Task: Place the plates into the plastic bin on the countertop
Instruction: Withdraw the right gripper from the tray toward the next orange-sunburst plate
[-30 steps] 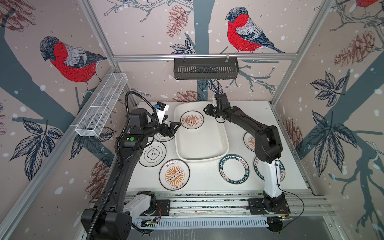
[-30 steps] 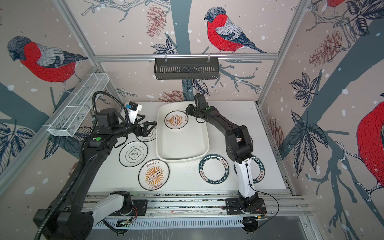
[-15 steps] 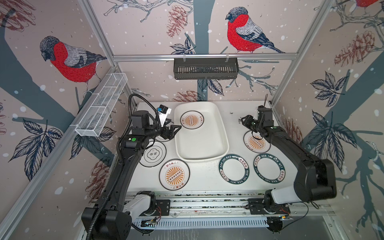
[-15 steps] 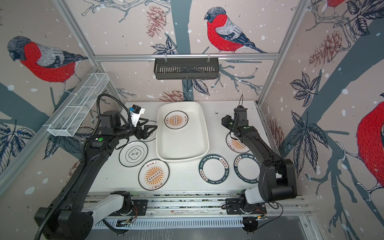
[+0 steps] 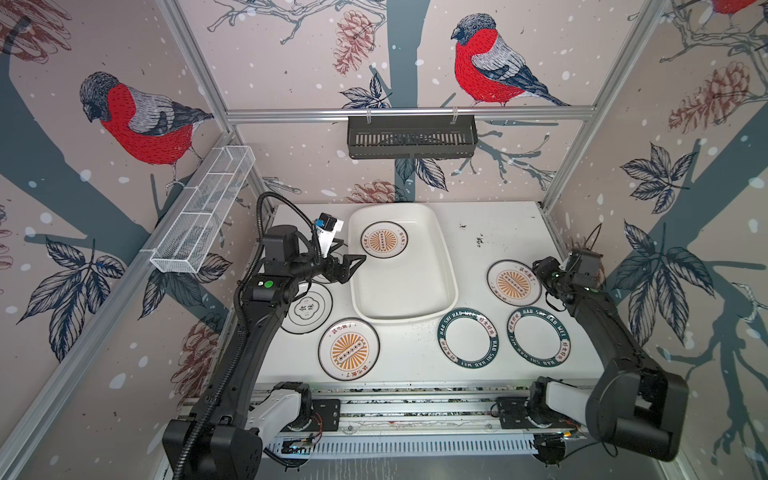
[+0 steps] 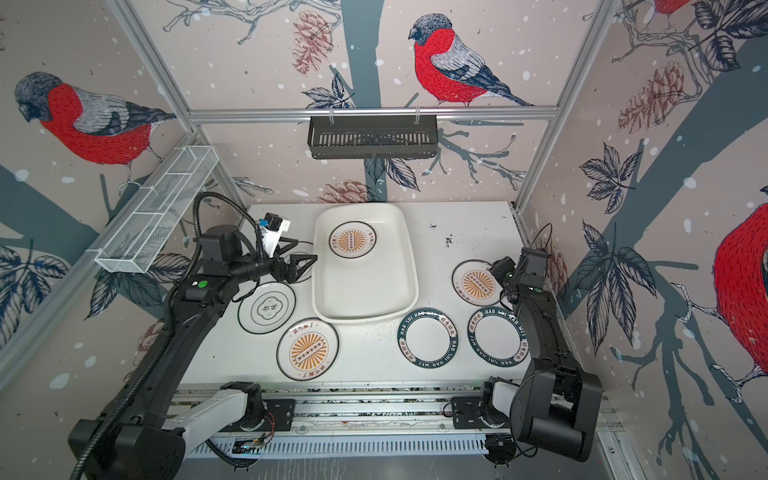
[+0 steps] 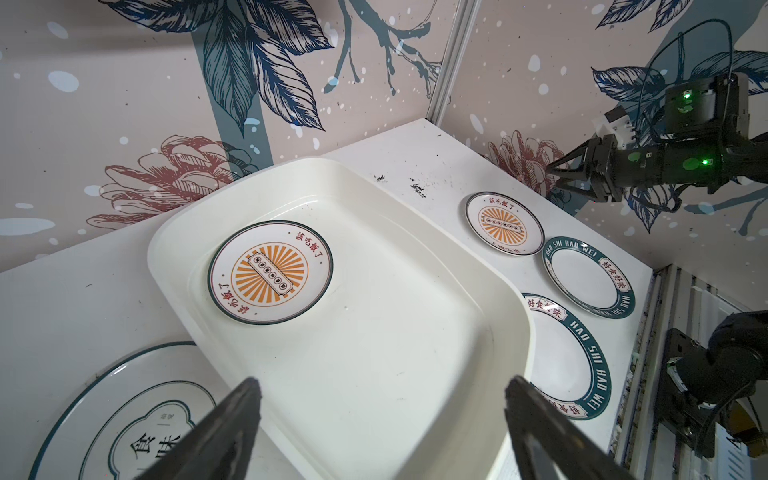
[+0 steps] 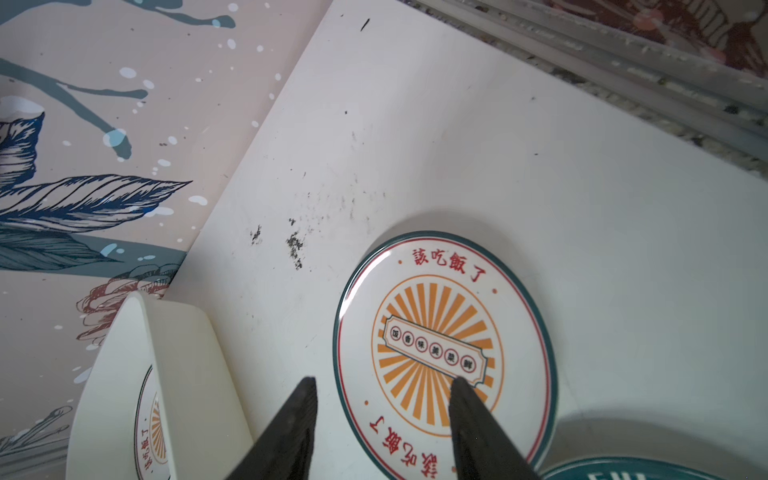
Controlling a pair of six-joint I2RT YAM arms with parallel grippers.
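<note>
White plastic bin is pictured on the countertop, one sunburst plate laid flat at its far end. Other plates are seen around it: a black-lettered plate and a front sunburst plate to the left, two green-rimmed plates and a right sunburst plate to the right. The left gripper is held spread wide beside the bin's left rim, empty. The right gripper is held over the right sunburst plate, jaws parted, nothing gripped.
</note>
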